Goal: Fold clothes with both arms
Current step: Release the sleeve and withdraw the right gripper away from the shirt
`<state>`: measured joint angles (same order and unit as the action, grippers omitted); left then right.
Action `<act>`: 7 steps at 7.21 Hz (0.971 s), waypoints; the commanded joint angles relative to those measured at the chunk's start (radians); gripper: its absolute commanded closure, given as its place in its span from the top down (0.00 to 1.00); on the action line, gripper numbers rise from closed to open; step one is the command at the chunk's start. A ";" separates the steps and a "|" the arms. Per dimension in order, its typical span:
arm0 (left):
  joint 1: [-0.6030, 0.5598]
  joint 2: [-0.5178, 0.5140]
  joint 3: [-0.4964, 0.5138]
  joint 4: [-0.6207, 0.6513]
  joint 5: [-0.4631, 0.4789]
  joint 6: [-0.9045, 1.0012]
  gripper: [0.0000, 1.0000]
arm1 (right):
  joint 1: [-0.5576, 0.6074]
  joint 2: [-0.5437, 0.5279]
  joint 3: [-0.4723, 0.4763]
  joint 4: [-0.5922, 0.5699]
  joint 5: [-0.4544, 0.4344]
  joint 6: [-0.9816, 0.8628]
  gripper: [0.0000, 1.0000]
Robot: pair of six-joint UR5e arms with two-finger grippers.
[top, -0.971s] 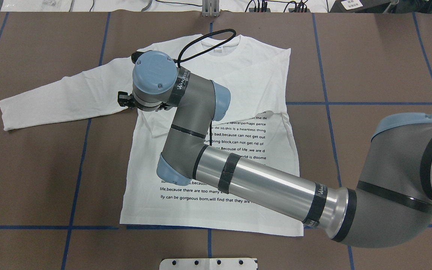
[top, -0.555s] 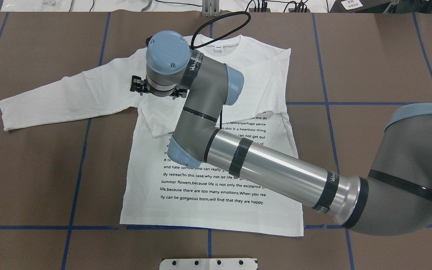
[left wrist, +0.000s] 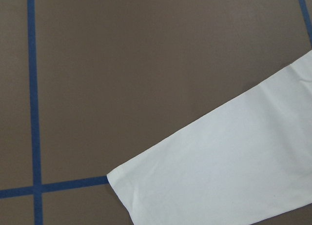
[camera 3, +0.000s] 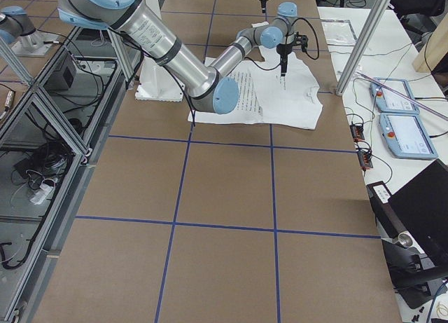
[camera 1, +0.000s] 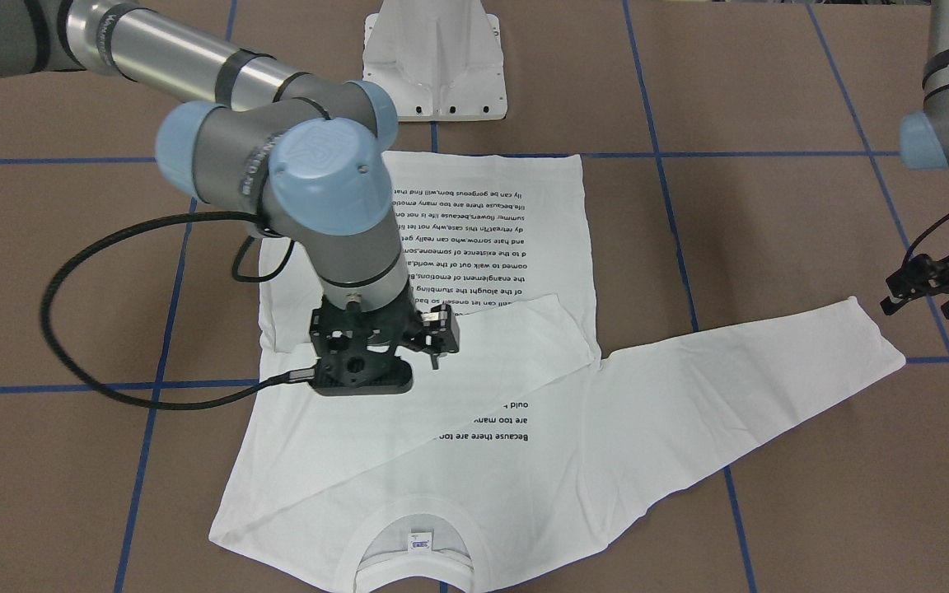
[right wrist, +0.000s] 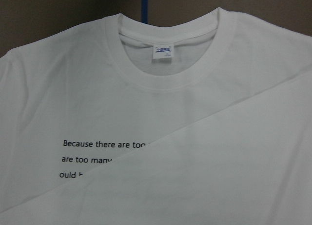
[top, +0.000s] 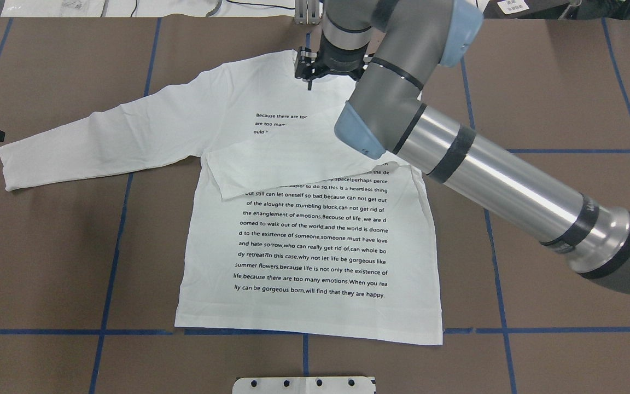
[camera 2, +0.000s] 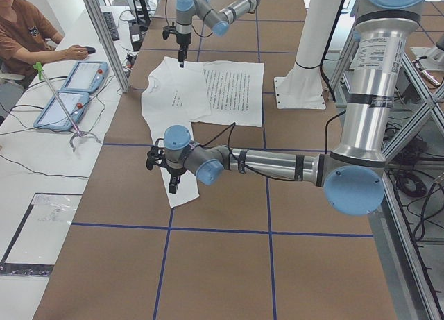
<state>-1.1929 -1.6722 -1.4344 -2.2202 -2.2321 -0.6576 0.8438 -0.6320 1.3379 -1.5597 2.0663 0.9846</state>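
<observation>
Brown taped table (top: 47,246), white shirt (top: 304,246) spread flat, print up.
We see the right gripper (top: 308,71) hang above its chest, grip unclear to us; the left gripper (camera 1: 923,298), fingers apart and empty, hovers beside the outstretched cuff (left wrist: 126,191).

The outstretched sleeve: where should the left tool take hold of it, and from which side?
Probably at the cuff, coming down from above at its outer end. The sleeve lies flat and straight on the table, its free end nearest the left tool, which hangs just beyond it.
</observation>
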 commanded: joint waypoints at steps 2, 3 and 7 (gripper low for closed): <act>0.093 -0.020 0.190 -0.220 0.089 -0.149 1.00 | 0.176 -0.242 0.246 -0.243 0.104 -0.376 1.00; 0.096 -0.018 0.190 -0.219 0.091 -0.151 1.00 | 0.219 -0.268 0.286 -0.326 0.104 -0.486 1.00; 0.102 -0.014 0.203 -0.217 0.092 -0.145 0.94 | 0.242 -0.321 0.340 -0.330 0.106 -0.523 1.00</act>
<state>-1.0912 -1.6879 -1.2345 -2.4374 -2.1400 -0.8034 1.0846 -0.9500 1.6751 -1.8894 2.1720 0.4648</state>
